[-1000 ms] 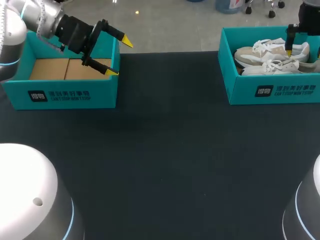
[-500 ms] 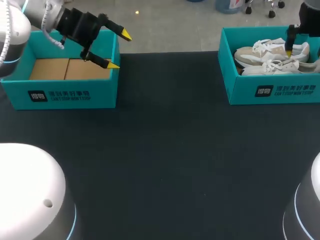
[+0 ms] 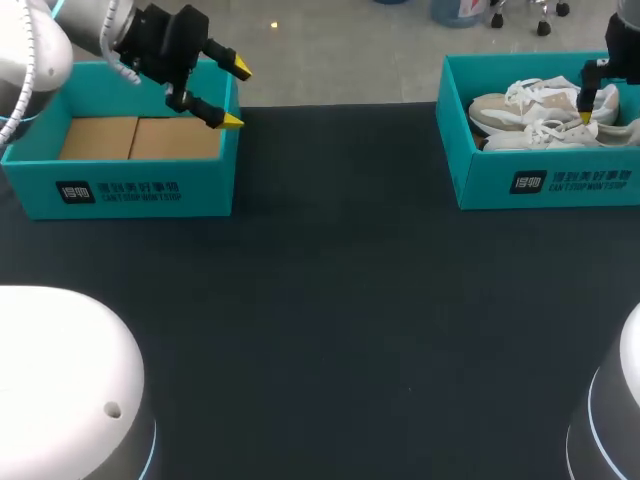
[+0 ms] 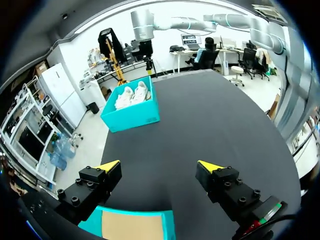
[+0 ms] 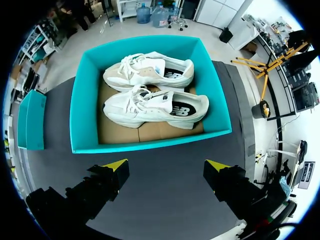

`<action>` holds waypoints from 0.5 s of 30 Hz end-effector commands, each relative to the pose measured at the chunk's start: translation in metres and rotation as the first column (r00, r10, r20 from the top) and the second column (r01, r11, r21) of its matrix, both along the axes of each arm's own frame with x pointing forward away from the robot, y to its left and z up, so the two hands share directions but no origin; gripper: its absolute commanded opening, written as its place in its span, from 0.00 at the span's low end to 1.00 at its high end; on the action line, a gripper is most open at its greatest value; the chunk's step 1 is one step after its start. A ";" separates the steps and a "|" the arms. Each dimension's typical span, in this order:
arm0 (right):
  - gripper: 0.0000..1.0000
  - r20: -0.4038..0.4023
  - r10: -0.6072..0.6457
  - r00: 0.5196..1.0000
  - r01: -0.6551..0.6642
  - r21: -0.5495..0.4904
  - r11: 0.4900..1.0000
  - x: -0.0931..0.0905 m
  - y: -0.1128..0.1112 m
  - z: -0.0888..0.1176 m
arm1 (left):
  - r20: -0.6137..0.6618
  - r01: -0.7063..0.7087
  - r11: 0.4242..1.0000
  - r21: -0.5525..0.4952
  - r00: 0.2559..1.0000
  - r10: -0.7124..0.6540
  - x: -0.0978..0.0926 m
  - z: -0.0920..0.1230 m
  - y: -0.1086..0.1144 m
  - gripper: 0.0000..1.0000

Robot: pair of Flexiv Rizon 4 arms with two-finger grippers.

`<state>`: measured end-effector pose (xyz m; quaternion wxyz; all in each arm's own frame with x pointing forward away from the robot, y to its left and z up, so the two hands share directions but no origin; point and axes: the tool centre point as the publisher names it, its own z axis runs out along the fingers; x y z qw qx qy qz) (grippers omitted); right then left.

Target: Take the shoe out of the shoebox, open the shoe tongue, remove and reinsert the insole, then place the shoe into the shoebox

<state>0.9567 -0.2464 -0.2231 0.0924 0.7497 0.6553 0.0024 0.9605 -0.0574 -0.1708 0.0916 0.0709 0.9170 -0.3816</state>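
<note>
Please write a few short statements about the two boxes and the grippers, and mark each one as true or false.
1. Two shoes lie in the right box. True.
2. The left box holds one shoe. False: it shows only a cardboard floor.
3. The right gripper is shut on a shoe. False: it is open and clear of both shoes.
4. The left gripper is open. True.
</note>
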 end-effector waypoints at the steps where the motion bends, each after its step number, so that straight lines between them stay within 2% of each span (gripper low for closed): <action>1: 1.00 0.003 0.000 1.000 0.000 0.000 1.000 -0.001 0.001 0.000 | -0.134 -0.375 0.880 0.291 0.895 0.425 -0.009 0.004 -0.003 1.00; 9: 1.00 0.003 0.000 1.000 0.000 0.000 1.000 -0.001 0.001 0.000 | -0.134 -0.375 0.880 0.291 0.895 0.425 -0.009 0.004 -0.003 1.00; 10: 1.00 0.006 0.001 1.000 -0.001 0.002 1.000 -0.002 -0.001 -0.001 | -0.168 -0.429 0.847 0.314 0.853 0.494 -0.009 0.003 -0.004 1.00; 15: 1.00 0.006 0.011 1.000 -0.011 0.017 1.000 -0.011 -0.013 -0.005 | -0.201 -0.575 0.729 0.370 0.717 0.668 -0.014 -0.002 -0.002 1.00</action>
